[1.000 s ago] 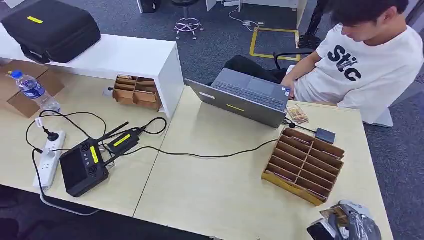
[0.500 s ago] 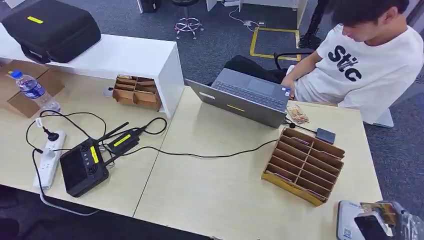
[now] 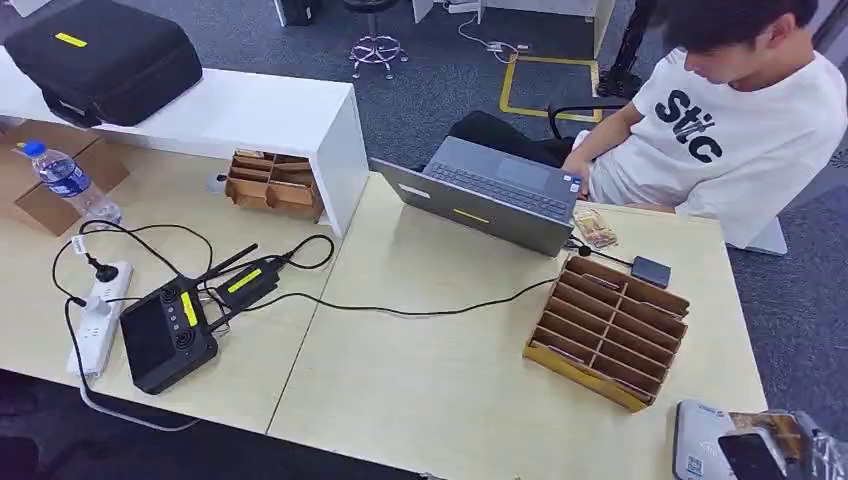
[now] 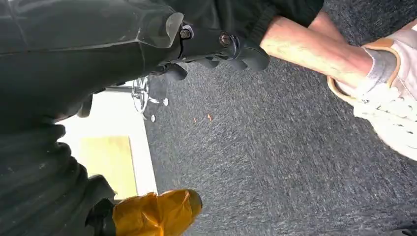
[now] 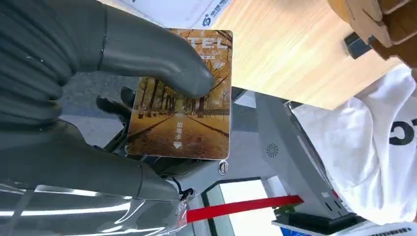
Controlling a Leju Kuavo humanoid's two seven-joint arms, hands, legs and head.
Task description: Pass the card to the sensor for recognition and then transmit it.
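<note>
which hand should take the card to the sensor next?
Right. The right hand already pinches the card under its thumb, just over the white sensor at the table's near right corner. The left hand hangs over carpet, holding nothing.

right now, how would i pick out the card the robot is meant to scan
Start at the light wooden table, near corner on the robot's right, where the right hand is. It grips the card under its thumb, printed with an autumn tree avenue.
</note>
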